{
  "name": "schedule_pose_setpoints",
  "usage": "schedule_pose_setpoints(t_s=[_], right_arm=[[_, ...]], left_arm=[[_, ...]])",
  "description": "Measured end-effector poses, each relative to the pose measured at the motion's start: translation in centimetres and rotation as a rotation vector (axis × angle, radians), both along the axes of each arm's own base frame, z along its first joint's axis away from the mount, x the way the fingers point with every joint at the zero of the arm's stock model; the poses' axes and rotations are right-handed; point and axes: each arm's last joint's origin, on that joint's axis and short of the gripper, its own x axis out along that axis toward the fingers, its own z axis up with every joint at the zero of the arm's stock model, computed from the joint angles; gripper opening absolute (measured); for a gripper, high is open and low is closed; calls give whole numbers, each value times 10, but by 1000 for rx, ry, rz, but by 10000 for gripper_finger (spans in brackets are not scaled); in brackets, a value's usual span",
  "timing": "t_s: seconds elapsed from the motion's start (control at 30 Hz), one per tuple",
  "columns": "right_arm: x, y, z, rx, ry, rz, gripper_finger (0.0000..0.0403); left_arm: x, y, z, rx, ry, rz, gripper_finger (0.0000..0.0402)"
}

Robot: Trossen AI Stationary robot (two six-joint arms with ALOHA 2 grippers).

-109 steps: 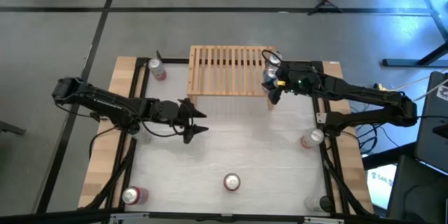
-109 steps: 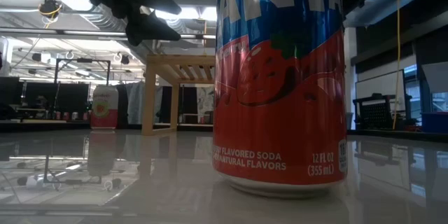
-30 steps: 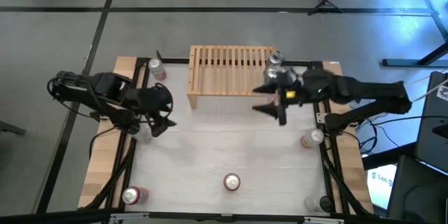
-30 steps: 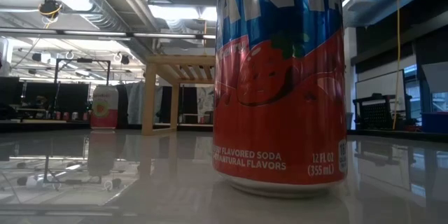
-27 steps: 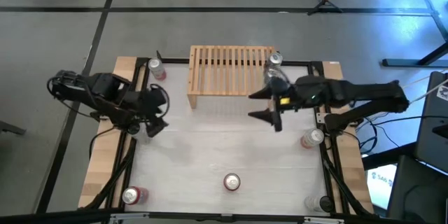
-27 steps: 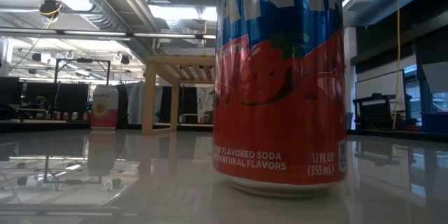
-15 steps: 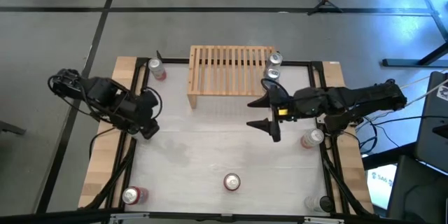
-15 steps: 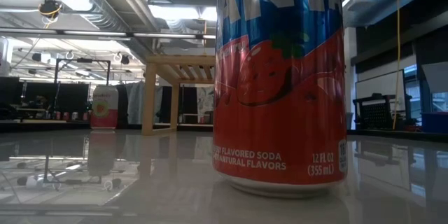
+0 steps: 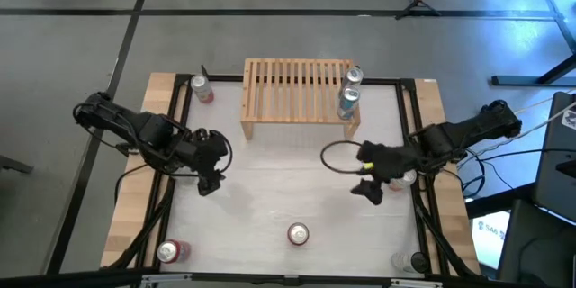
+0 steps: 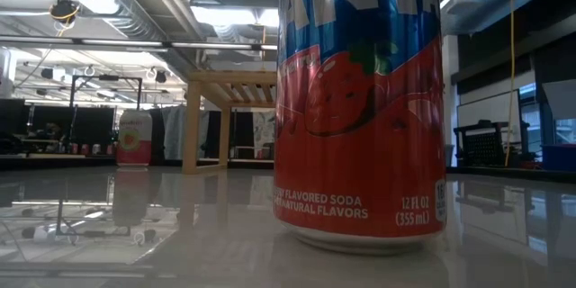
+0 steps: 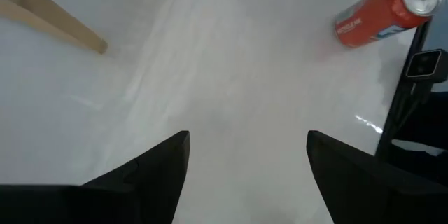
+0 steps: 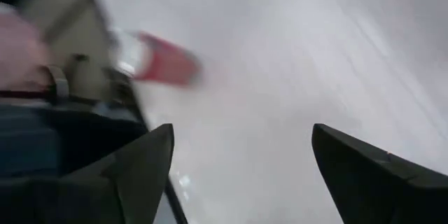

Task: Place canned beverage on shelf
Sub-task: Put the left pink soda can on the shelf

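Two cans (image 9: 349, 99) on the shelf's (image 9: 292, 90) right end.

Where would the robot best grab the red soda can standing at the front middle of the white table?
Probably around the round side wall of the red soda can, at mid-height, coming in level or from above. It stands upright with its silver top facing up and bare white table on all sides. The right gripper, jaws open, is nearer.
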Motion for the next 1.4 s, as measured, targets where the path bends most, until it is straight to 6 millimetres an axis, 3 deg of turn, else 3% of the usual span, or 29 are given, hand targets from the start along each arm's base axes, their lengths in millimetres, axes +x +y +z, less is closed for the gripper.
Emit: schedule_pose_setpoints(t_s=[0.3, 0.47, 0.77, 1.4], right_arm=[[-38, -15, -16, -122, 444, -353, 326], [-45, -18, -27, -117, 481, -416, 326], [-70, -27, -67, -99, 650, -468, 326], [-81, -30, -99, -91, 742, -461, 326]], left_arm=[[1, 1, 0, 50, -14, 1, 279], [1, 2, 0, 75, -21, 4, 279], [1, 3, 0, 100, -25, -4, 279], [1, 3, 0, 117, -27, -22, 279]])
